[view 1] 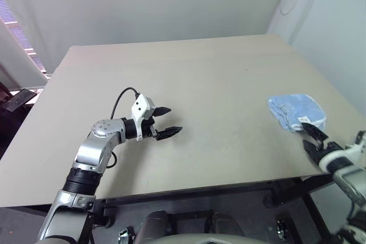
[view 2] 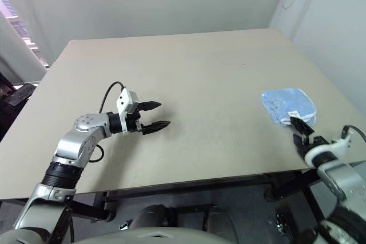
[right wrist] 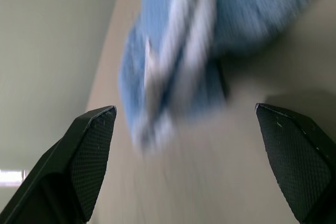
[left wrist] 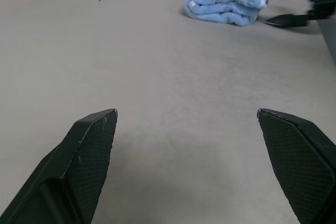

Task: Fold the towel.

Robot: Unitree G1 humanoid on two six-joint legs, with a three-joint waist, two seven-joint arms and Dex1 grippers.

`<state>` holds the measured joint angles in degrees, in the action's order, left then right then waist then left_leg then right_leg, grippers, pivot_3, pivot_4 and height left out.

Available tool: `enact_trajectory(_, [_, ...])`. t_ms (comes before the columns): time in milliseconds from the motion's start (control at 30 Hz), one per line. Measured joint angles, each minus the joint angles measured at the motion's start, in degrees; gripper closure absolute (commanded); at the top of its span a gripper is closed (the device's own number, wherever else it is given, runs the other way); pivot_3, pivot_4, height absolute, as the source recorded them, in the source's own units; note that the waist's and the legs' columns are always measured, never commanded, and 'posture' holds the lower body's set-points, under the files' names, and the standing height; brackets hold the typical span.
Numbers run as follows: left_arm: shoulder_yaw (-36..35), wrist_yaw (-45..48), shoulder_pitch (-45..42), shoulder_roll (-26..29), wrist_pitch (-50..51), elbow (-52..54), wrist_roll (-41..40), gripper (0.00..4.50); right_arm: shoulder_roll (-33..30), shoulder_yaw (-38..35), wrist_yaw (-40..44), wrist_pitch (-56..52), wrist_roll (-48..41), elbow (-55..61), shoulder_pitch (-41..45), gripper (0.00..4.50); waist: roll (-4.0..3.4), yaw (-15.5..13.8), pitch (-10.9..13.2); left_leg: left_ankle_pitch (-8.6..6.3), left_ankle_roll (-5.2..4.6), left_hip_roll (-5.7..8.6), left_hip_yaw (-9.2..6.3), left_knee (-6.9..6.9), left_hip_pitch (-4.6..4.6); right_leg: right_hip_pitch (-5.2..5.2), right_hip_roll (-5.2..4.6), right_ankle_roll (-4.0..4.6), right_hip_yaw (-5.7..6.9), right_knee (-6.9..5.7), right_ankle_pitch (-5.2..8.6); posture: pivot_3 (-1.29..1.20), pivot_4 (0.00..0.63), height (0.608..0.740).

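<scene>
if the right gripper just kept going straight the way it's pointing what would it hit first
Most likely the towel. The right gripper stands open just short of the towel's near edge, fingers aimed at it with nothing between. Height above the table is hard to judge, so it might skim over the top.

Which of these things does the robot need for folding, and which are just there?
Part of the job:
- towel, bunched near the table's right edge
- right gripper, open beside it
- left gripper, open mid-table

Just there:
- table
- dark object beyond its left edge
</scene>
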<state>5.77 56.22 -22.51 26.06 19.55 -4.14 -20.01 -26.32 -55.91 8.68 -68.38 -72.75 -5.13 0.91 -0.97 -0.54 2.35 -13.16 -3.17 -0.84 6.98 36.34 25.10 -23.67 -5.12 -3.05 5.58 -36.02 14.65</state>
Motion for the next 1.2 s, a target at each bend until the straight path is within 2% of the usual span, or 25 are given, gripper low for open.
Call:
enact_trajectory(100, [-0.47,0.17,-0.04,0.5,0.0,-0.15,-0.17,0.0,-3.4,2.41,4.8,-2.31,-3.43,12.51,-7.35,0.03,-0.28,0.41,0.08,-0.06,0.06,-0.01,0.05,0.15,-0.03,0.03,0.03,0.01,-0.05,0.0,0.01,0.0,0.0,0.724])
enact_trajectory(167, [-0.72,0.52,-0.04,0.71,-0.06,-0.16,-0.62,0.0,-6.16,5.38,7.41,0.01,-1.81,20.69,-8.22,0.03,-0.2,1.18,0.17,-0.1,0.08,-0.05,0.05,0.24,-0.17,0.2,0.05,-0.07,-0.04,0.02,0.04,0.0,0.0,0.724])
enact_trajectory(233, [-1.0,0.88,-0.03,0.55,-0.46,-0.16,-1.07,0.0,-7.35,9.84,9.88,4.41,1.68,27.1,-7.29,0.03,-0.06,1.52,0.26,-0.12,0.11,-0.17,0.01,0.21,-0.39,0.45,0.06,-0.05,0.1,0.29,-0.03,0.0,0.0,0.724])
enact_trajectory(333, [-1.07,1.61,0.17,0.78,-1.28,0.21,-1.44,0.0,-7.28,20.23,14.37,17.92,14.48,32.3,-5.04,0.03,-0.59,1.54,0.23,-0.13,0.12,-0.82,-0.04,-0.48,-0.07,0.89,0.56,0.05,0.7,2.03,-0.46,0.0,0.0,0.724])
enact_trajectory(367, [-1.05,2.09,0.54,1.18,-1.59,0.29,-1.41,0.0,-7.51,23.68,17.13,22.25,18.47,32.9,-4.72,0.03,-0.6,1.23,0.22,-0.12,0.12,-0.84,0.29,-0.82,0.23,0.88,0.45,0.38,0.55,1.39,-0.57,0.0,0.0,0.724])
enact_trajectory(400, [-1.08,2.34,1.0,1.52,-1.88,0.35,-1.41,0.0,-8.18,26.62,19.86,24.28,20.42,33.07,-4.63,0.03,-0.06,0.92,0.15,-0.1,0.1,-0.66,1.03,-0.84,-0.03,1.26,0.04,-0.15,-0.19,-0.2,0.21,0.0,0.0,0.724])
enact_trajectory(433, [-1.15,2.42,1.75,1.66,-2.35,0.45,-1.43,0.0,-8.86,29.7,22.42,25.31,21.79,32.84,-4.3,0.03,0.48,0.61,0.43,-0.09,0.12,-0.28,1.47,-0.8,-1.01,1.05,-0.22,-0.19,-0.95,-0.86,1.45,0.0,0.0,0.724])
enact_trajectory(467, [-1.44,2.5,2.77,1.62,-2.7,0.5,-1.54,0.0,-9.43,32.65,25.14,26.16,22.88,32.11,-3.38,0.03,0.75,0.28,0.67,-0.07,0.17,-0.1,1.43,-0.74,-1.3,0.84,-0.43,-0.2,-0.93,-1.18,1.79,0.0,0.0,0.724])
enact_trajectory(567, [-2.72,2.73,3.88,0.95,-3.72,0.57,-2.59,0.0,-11.11,39.28,31.84,29.58,26.78,29.69,-0.54,0.03,0.09,-0.01,0.54,0.16,0.56,-0.21,0.63,-0.24,-0.9,0.86,-0.38,0.32,-0.34,-1.09,1.79,0.0,0.0,0.724])
enact_trajectory(733, [-6.24,3.56,4.72,1.55,-2.82,0.99,-6.06,0.0,-12.22,44.93,39.05,35.66,32.78,25.78,1.44,0.03,0.17,0.23,0.56,-0.02,0.2,-0.24,0.75,-0.17,-0.46,0.88,-0.37,0.1,-0.23,-0.48,1.72,0.0,0.0,0.724])
enact_trajectory(933, [-9.83,7.14,8.99,4.65,-2.84,3.07,-9.47,0.0,-13.97,53.41,48.06,41.36,39.04,21.92,5.05,0.03,0.25,0.61,0.55,-0.06,0.15,-0.23,0.84,-0.07,-0.39,0.9,-0.37,-0.13,-0.22,-0.35,1.57,0.0,0.0,0.724])
enact_trajectory(1100, [-10.99,8.67,12.34,5.78,-3.63,5.85,-10.5,0.0,-13.69,55.76,52.67,41.73,39.65,17.73,9.73,0.03,0.3,0.96,0.55,-0.07,0.16,-0.25,0.84,0.02,-0.4,0.96,-0.49,-0.1,-0.13,-0.33,1.41,0.0,0.0,0.724])
enact_trajectory(1200, [-12.98,7.32,12.79,5.75,-0.07,8.17,-14.58,0.0,-13.56,57.04,54.41,42.0,40.59,15.42,11.04,0.03,0.38,1.21,0.56,-0.07,0.16,-0.25,0.84,0.03,-0.41,0.96,-0.52,-0.11,-0.13,-0.32,1.36,0.0,0.0,0.724])
